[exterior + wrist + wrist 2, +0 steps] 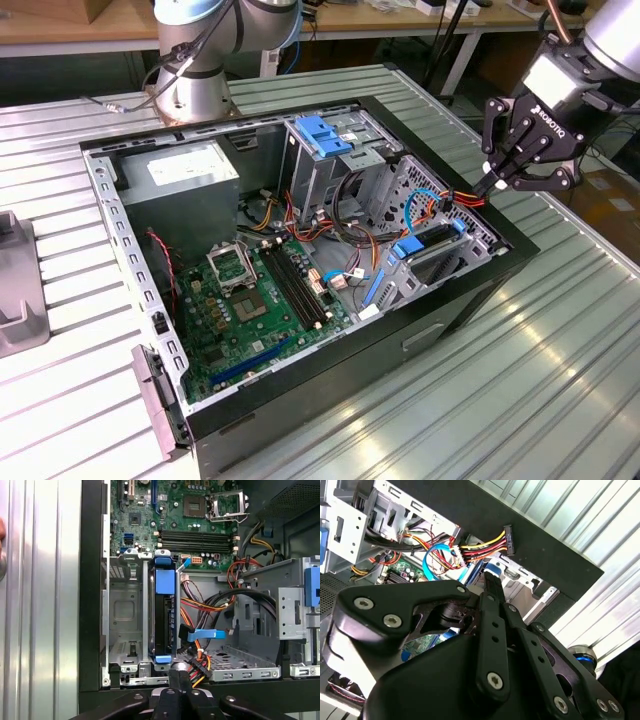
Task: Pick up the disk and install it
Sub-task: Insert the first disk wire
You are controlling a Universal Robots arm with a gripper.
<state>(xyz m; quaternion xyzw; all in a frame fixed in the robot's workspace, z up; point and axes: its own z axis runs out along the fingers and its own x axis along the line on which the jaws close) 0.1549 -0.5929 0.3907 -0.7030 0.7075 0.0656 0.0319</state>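
The disk [432,246] sits on edge in a bay slot at the corner of the open computer case [470,300] on the exterior view's right, its blue rail facing up. In the first wrist view the disk [164,622] shows a dark body between blue end pieces. My gripper [493,184] hovers just above the case rim beside that bay, shut with nothing between its fingers. In both wrist views the gripper [180,674] [493,582] points toward the disk [492,568], a short gap away. A black power connector [507,538] on red and yellow wires hangs close by.
The motherboard [260,300] lies on the case floor, a grey power-supply box [180,178] at the back corner. A metal drive cage with blue tabs [325,135] stands behind the cable bundle [455,198]. A blue data cable [202,634] crosses beside the disk. The arm's base [190,90] stands behind the case.
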